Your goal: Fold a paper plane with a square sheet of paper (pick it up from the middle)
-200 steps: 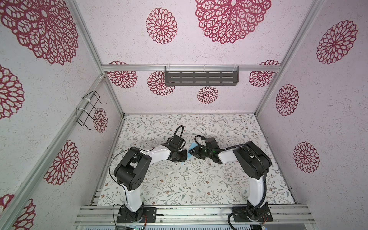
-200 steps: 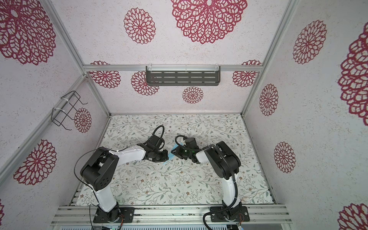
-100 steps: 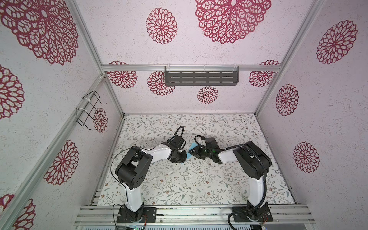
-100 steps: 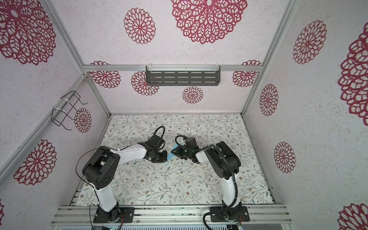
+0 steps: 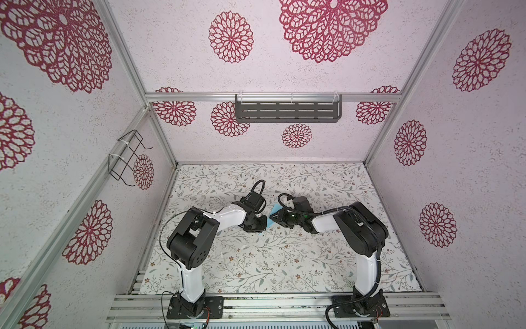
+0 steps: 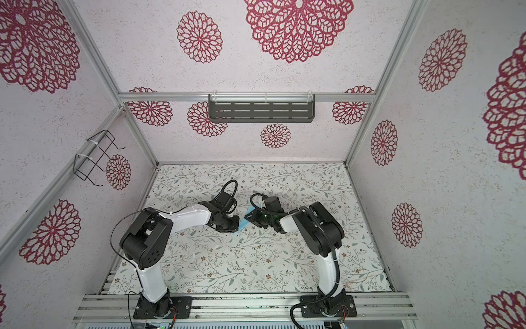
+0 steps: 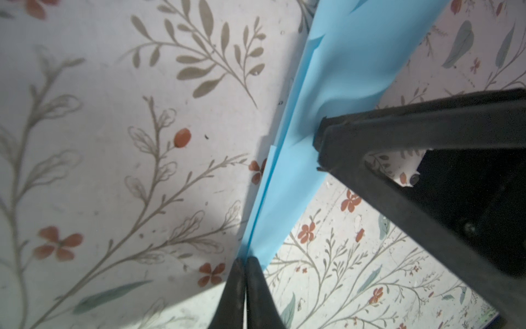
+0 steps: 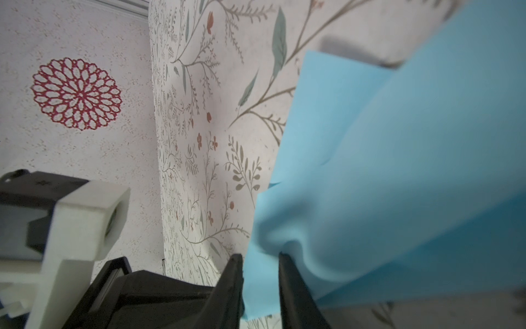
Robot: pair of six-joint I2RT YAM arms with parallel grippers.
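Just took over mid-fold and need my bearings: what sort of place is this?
Probably a lab robot cell, not a home: an aluminium frame holds wallpapered panels around a floral table cover, and the left arm and right arm are bolted to a front rail, handling blue paper.

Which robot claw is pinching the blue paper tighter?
The left gripper: its fingers press together on the folded edge of the paper. The right gripper has its fingers apart, with paper bunched between them.
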